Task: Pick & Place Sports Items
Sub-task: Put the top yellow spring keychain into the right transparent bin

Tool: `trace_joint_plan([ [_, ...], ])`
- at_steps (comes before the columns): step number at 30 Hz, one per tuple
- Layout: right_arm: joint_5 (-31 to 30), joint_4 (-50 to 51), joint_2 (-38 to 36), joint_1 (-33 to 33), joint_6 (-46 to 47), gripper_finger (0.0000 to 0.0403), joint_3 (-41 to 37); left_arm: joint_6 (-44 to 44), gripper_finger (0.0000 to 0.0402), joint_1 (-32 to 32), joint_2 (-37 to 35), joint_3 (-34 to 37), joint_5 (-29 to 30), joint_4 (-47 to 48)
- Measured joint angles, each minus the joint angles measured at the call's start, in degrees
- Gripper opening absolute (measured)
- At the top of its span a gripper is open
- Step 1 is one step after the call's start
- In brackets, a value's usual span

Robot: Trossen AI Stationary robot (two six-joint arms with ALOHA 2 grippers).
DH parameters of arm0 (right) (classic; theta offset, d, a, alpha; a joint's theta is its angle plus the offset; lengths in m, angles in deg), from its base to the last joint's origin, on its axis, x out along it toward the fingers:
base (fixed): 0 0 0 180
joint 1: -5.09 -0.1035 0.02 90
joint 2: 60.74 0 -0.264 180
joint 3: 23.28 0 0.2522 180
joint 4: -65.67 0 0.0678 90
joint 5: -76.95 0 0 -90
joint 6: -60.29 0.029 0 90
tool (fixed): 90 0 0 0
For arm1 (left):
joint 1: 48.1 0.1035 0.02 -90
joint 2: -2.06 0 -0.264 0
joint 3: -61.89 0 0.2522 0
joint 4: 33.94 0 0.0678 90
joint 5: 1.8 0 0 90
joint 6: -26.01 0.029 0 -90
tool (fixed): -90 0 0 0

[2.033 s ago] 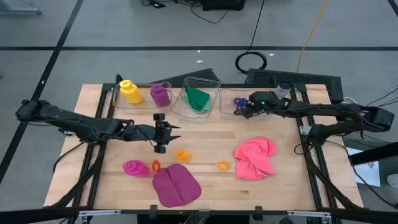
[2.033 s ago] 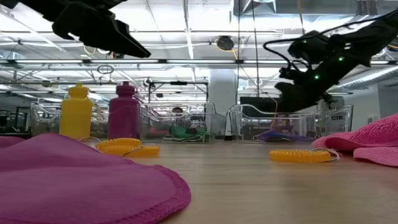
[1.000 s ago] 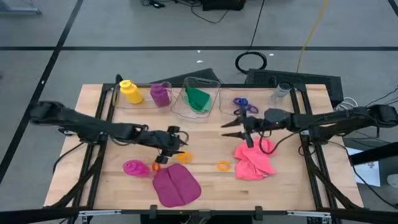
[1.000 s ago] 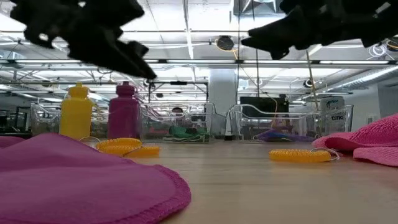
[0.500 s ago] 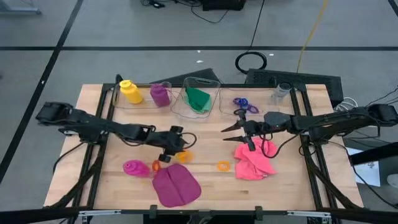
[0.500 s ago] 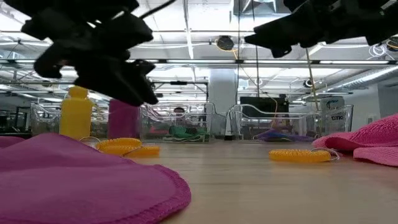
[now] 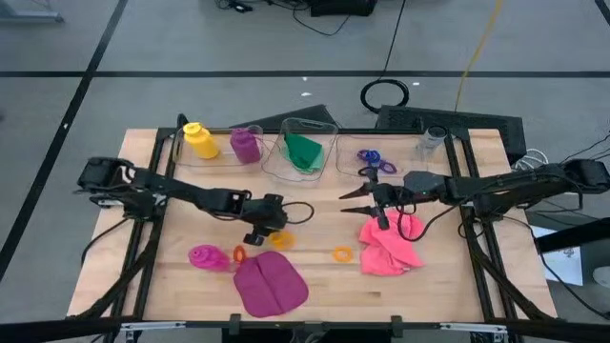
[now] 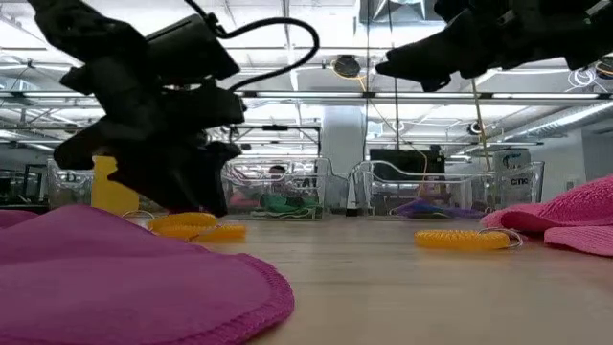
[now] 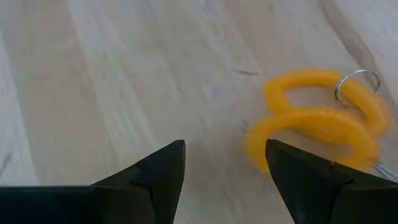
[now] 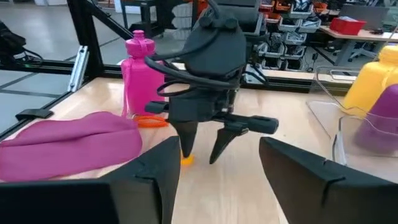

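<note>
My left claw (image 7: 255,235) has dropped from mid-tabletop to just above the yellow coil rings (image 9: 320,121), jaws part open, empty, the rings lying just beside the fingertips, not between them. Judgement: pick is set up, needs a small shift before closing. My right claw (image 7: 351,201) is unchanged over the last second, hovering near the pink cloth (image 7: 391,241), part open, holding nothing. Magenta cloth (image 7: 270,284) and magenta bottle (image 7: 206,257) lie toward the near edge; another yellow ring (image 7: 342,253) between the cloths. Pale wood tabletop (image 7: 315,295), clear bins (image 7: 305,148) along the far edge. Room behind: workshop with racks, ceiling lights
</note>
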Motion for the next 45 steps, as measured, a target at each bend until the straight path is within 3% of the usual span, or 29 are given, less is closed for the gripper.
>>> trace_joint_plan([
  [20,-0.1,0.1,0.0,0.0,0.4,0.0157,0.0,-5.3,0.0186,0.0,0.0,0.0,0.1,3.9],
  [35,-0.1,0.1,0.0,0.0,0.4,0.0157,0.0,-6.0,0.0182,0.2,-0.1,0.0,3.6,8.8],
  [38,-0.1,0.1,0.0,0.0,0.4,0.0157,0.0,-6.7,0.0153,0.3,-0.1,-0.1,3.5,9.8],
  [45,-0.1,0.1,0.0,0.0,0.4,0.0157,0.0,-7.8,0.0041,2.5,-0.1,-0.1,-1.4,10.7],
])
